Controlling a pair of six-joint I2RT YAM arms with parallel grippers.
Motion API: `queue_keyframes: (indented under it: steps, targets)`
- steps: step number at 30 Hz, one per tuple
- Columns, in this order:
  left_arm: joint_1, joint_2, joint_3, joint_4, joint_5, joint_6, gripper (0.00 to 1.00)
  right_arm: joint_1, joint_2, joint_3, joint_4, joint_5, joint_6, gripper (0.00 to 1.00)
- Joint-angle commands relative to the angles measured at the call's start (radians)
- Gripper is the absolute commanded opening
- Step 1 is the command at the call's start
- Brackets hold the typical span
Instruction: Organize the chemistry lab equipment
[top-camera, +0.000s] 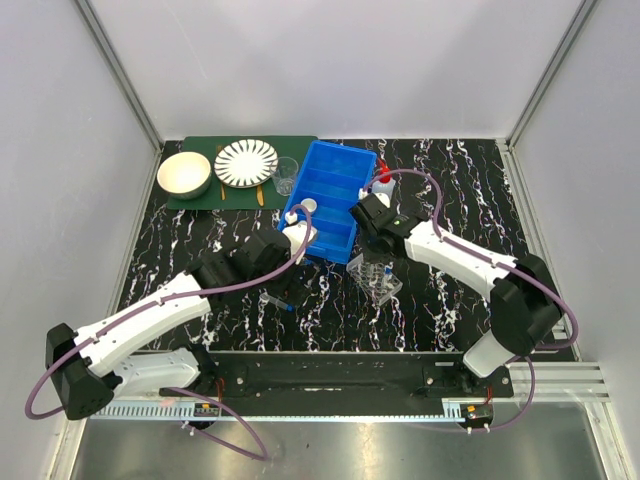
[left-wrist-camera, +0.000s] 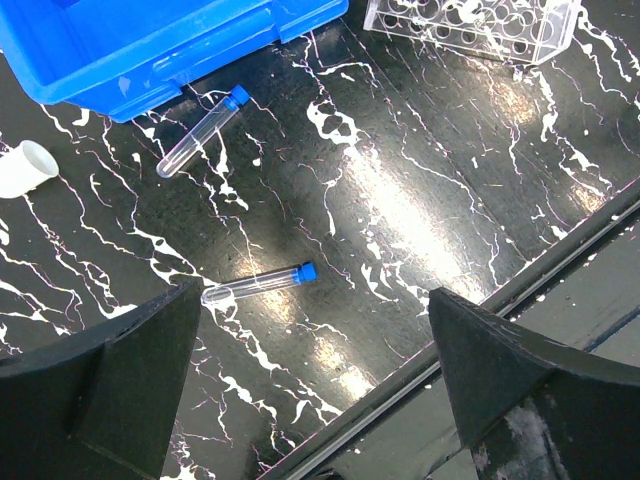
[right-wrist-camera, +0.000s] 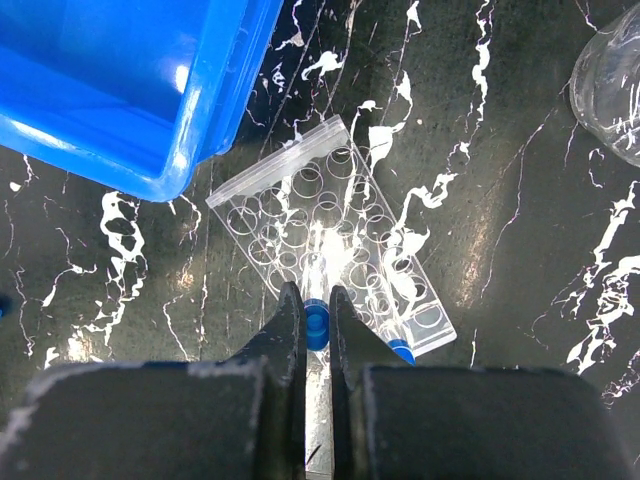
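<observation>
My right gripper (right-wrist-camera: 316, 318) is shut on a blue-capped clear tube (right-wrist-camera: 317, 326), held upright over the clear plastic tube rack (right-wrist-camera: 330, 240). A second capped tube (right-wrist-camera: 401, 351) stands in the rack's near corner. From above, the right gripper (top-camera: 370, 240) hangs just beyond the rack (top-camera: 376, 277). My left gripper (left-wrist-camera: 315, 330) is wide open and empty, well above the table. Below it lie two loose tubes (left-wrist-camera: 260, 284) (left-wrist-camera: 200, 132) and a small white lid (left-wrist-camera: 22, 167). The red-nozzled squeeze bottle (top-camera: 382, 182) stands just right of the bin, and a small clear beaker (top-camera: 285, 176) sits left of it.
The big blue compartmented bin (top-camera: 330, 195) sits at centre back, its corner close to the rack. A green mat (top-camera: 200, 195) at back left carries a cream bowl (top-camera: 184, 174) and a striped plate (top-camera: 246, 162). A metal rail (left-wrist-camera: 480, 310) runs along the table's near edge.
</observation>
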Motion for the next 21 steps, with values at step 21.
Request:
queue_keyframes:
  steps: [21]
  targets:
    - [0.008,0.010,0.005,0.034,0.003,0.007,0.99,0.031,-0.038,-0.099,0.109,0.070,0.023,0.00]
